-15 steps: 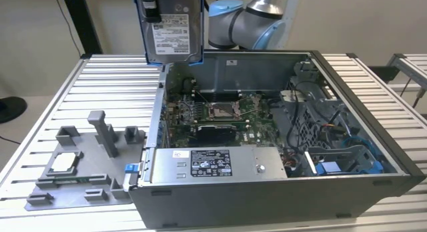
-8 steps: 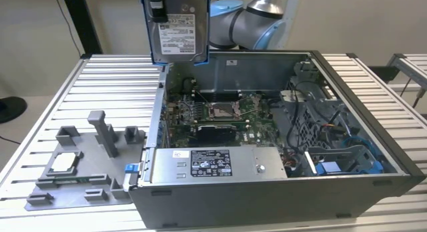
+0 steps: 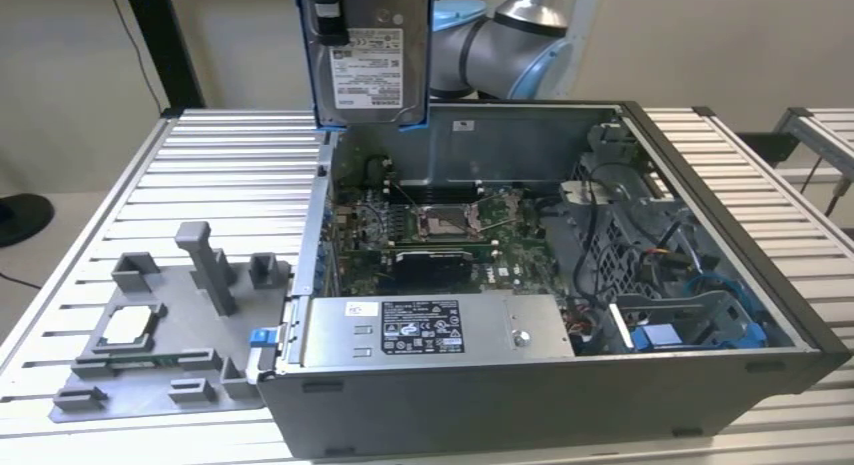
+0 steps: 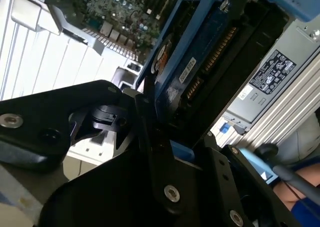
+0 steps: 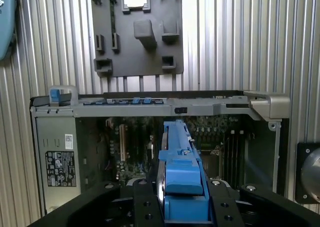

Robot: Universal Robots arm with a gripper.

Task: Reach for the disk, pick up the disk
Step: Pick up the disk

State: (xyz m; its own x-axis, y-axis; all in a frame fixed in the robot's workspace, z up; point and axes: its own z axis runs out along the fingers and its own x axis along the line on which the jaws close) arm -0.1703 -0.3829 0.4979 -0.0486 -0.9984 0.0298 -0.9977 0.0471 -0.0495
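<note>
Disk (image 3: 368, 60) up in the air, held on edge high above the open computer case (image 3: 721, 275), white label facing the exterior camera, blue bracket (image 5: 183, 179) framing its sides. Well clear of the case's rear wall and of the motherboard (image 3: 434, 230) below. Reach finished, pickup as good as done, judging by the gap between drive and chassis.

Hand (image 5: 182, 207) clamped on the disk: in the first wrist view, black fingers (image 5: 145, 204) pressed against both flanks of the blue bracket, no slack showing. In the second wrist view, same squeeze from the other side, drive's connector edge facing the camera. Closed only as far as the bracket's thickness allows.

Next move, by the look of it, calling for a steady grip and no tilt, with a heavy drive hanging over exposed electronics.

Power supply (image 3: 420, 327) along the case's near edge, grey fixture tray (image 3: 147, 370) on the slatted desk (image 3: 227, 175) to the exterior view's left, untouched.
</note>
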